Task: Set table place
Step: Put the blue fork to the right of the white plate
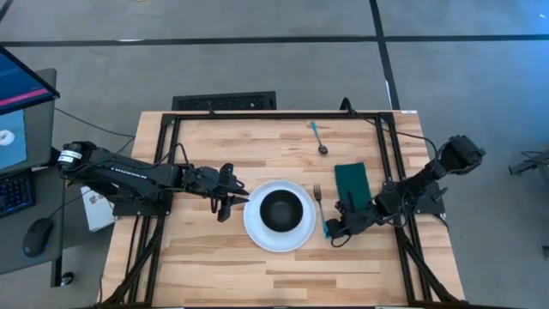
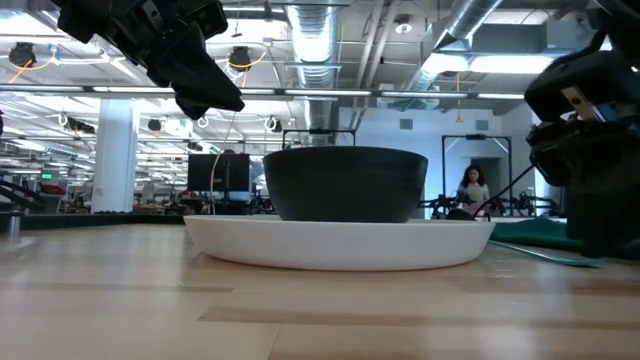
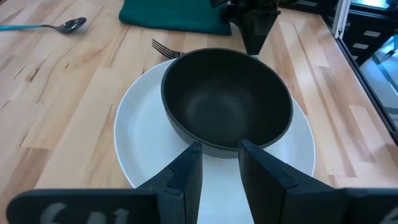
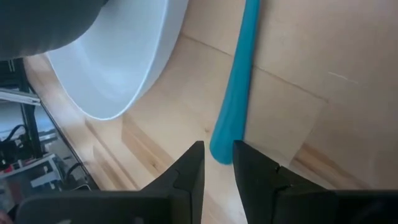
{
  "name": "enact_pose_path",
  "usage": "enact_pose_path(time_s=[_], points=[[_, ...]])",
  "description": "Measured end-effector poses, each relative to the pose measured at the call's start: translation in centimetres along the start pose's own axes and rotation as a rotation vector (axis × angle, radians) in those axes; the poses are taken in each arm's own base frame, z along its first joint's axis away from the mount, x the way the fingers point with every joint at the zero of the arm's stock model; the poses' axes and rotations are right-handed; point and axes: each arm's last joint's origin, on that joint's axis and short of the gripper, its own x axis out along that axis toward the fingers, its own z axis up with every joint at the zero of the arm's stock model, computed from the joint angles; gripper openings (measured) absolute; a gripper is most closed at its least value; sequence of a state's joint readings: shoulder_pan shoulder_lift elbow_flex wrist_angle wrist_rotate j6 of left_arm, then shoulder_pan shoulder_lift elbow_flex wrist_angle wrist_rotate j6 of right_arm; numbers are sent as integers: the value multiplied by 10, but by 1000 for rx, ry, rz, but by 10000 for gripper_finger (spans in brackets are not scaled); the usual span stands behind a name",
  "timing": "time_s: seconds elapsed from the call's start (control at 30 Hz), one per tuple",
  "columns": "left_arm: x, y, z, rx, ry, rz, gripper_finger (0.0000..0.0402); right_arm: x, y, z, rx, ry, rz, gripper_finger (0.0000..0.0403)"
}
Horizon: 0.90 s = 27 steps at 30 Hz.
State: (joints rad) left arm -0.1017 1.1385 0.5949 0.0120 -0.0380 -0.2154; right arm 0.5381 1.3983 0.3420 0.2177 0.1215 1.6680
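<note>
The round white plate lies mid-table with the small black bowl standing on it. The blue-handled fork lies flat just right of the plate, and the dark green napkin lies flat to its right. The spoon lies near the far edge. My left gripper hovers open over the plate's left rim, its fingers aimed at the bowl. My right gripper is low at the fork's handle end, fingers a little apart. My right gripper comes from above, pointing down. One fingertip stands on either side of the free end of the fork's blue handle. The fork lies flat on the table. I cannot tell whether the fingers touch it.
A black metal frame runs along the table's edges. Bare planks lie near the front edge and on the far left part. A monitor, keyboard and mouse sit off the table's left. A person stands far behind in the room.
</note>
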Motion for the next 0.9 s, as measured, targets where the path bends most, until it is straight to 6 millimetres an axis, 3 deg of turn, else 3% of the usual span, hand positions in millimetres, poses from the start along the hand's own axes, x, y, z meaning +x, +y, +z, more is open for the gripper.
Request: enact_pose_path(time_s=[0.53,0.9], points=[[0,0,0,-10,0,0,94,-1,11,0,-31,-14,-61,107],[0,0,0,-10,3,0,94,17,16,-3,-48,-10,-142,107]])
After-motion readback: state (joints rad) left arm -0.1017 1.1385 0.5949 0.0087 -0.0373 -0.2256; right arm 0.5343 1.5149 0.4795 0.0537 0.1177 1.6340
